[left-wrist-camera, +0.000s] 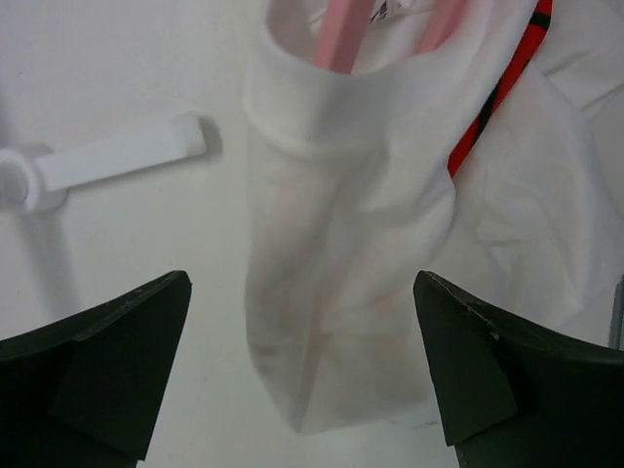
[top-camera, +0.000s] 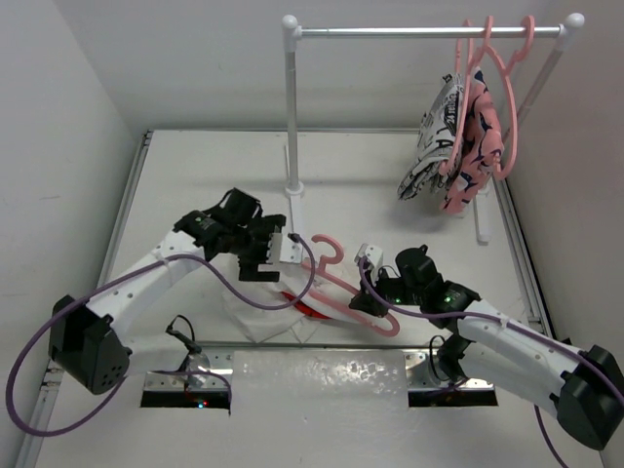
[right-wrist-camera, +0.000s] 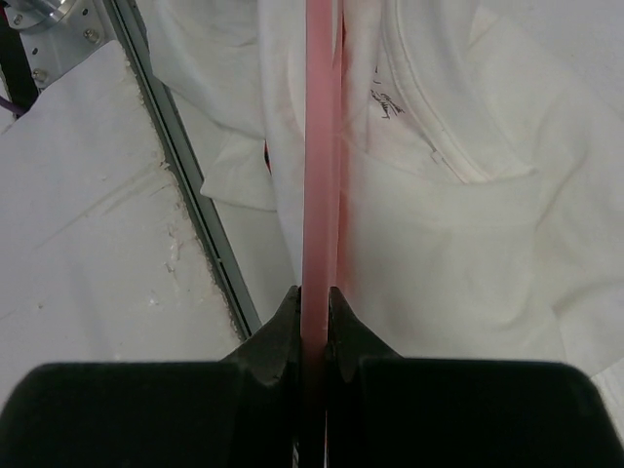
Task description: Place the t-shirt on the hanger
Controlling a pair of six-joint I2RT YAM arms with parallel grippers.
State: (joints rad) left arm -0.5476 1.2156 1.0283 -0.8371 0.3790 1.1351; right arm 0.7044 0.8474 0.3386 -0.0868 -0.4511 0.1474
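The white t-shirt [top-camera: 261, 317] lies bunched on the table near the front edge, with its red logo patch [top-camera: 308, 311] showing. The pink hanger [top-camera: 336, 283] lies across it, hook toward the rack. My right gripper [top-camera: 368, 302] is shut on one hanger arm; in the right wrist view the jaws [right-wrist-camera: 314, 292] pinch the pink bar [right-wrist-camera: 320, 146] where it runs into the shirt [right-wrist-camera: 458, 244]. My left gripper [top-camera: 280, 250] is open above the shirt. In the left wrist view its wide-spread jaws [left-wrist-camera: 302, 281] frame a fold of the shirt [left-wrist-camera: 341, 244], with the hanger [left-wrist-camera: 336, 39] inside the opening.
A white garment rack [top-camera: 292, 107] stands at the back, with its foot [left-wrist-camera: 127, 151] close to the left gripper. A black-and-white patterned garment [top-camera: 436, 146] and a pink patterned one [top-camera: 478, 146] hang on pink hangers at its right end. A metal table rail [right-wrist-camera: 185, 166] runs beside the shirt.
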